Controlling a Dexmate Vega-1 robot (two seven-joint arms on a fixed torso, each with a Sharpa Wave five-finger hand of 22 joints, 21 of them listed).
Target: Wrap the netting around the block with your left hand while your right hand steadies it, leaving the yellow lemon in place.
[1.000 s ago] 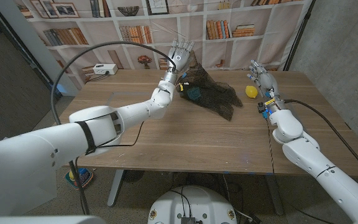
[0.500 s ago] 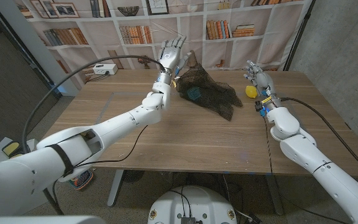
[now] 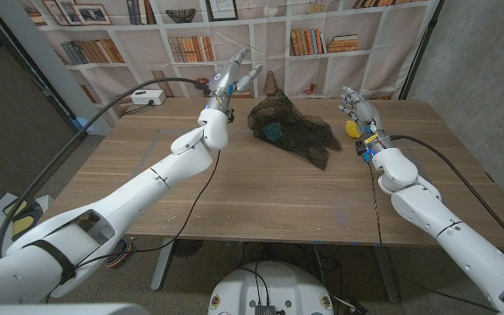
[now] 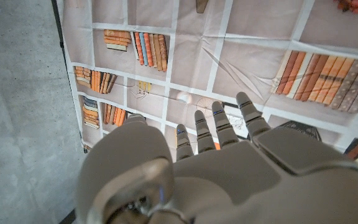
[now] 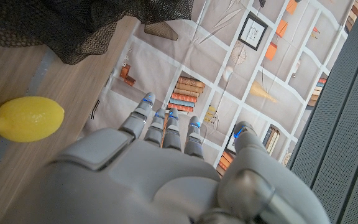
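The left hand [image 3: 231, 75] is raised above the far part of the wooden table [image 3: 234, 192], its fingers [image 4: 219, 127] stretched out and slightly apart, holding nothing; in the left wrist view they reach toward the printed bookshelf backdrop [image 4: 328, 68] with nothing between them; the dark netting [image 3: 291, 129] lies in a heap on the table off to the thumb side of that hand and below it, apart from the fingers, not touched by them; a teal patch, the block [image 3: 274, 131], shows through the mesh near the middle of the heap, so the netting is draped over it rather than wound tight; the right hand [image 3: 357, 107] stands near the table's far right part, its fingers [image 5: 166, 127] extended close together and holding nothing, pointing toward the backdrop; the yellow lemon [image 5: 25, 118] lies on the wood just beside that hand, on the side away from the thumb, not touched by the fingers; the netting's trailing edge sits a little beyond the lemon, apart from it and apart from the right fingers; a white box [image 3: 147, 97] with a cable sits at the table's far left corner, well away from the left fingers.
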